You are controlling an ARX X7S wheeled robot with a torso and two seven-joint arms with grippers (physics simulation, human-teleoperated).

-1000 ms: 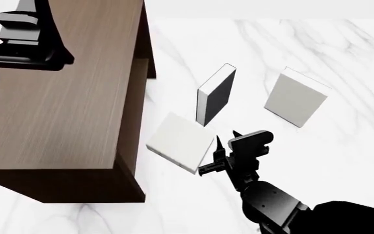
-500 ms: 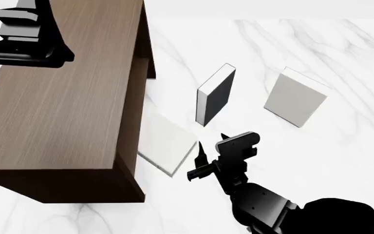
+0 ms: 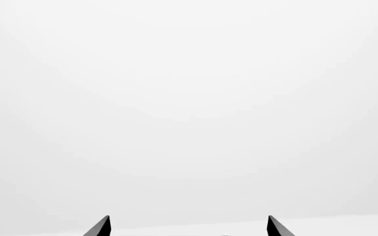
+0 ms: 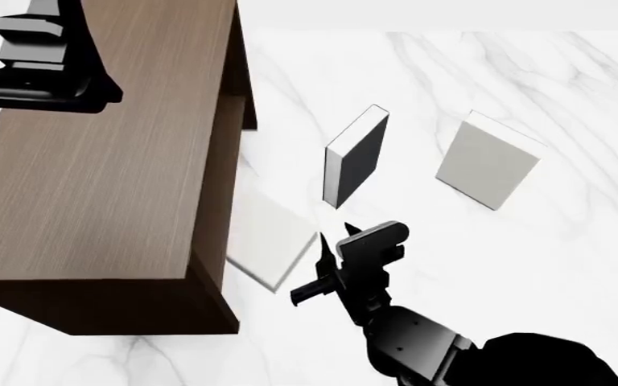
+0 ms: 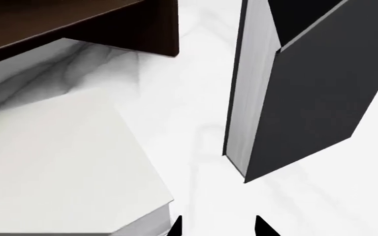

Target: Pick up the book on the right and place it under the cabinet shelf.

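Right gripper [image 4: 325, 269]: empty, jaws slightly apart, just beside the near book [image 4: 271, 241]. Near book: flat, partly under the cabinet [image 4: 105, 185]. Black book [image 4: 357, 157]: upright, behind. Right book [image 4: 489, 169]: well apart, untouched. Left gripper [image 3: 187, 227]: raised, jaws apart. Task: pick done, near book being pushed under the cabinet.

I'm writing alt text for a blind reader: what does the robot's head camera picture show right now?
A pale book lies flat on a white marble table, partly tucked under a tall brown wooden cabinet, with the robot's black right gripper beside its outer edge. Behind it a black-covered book stands upright, and a second pale book sits farther right.
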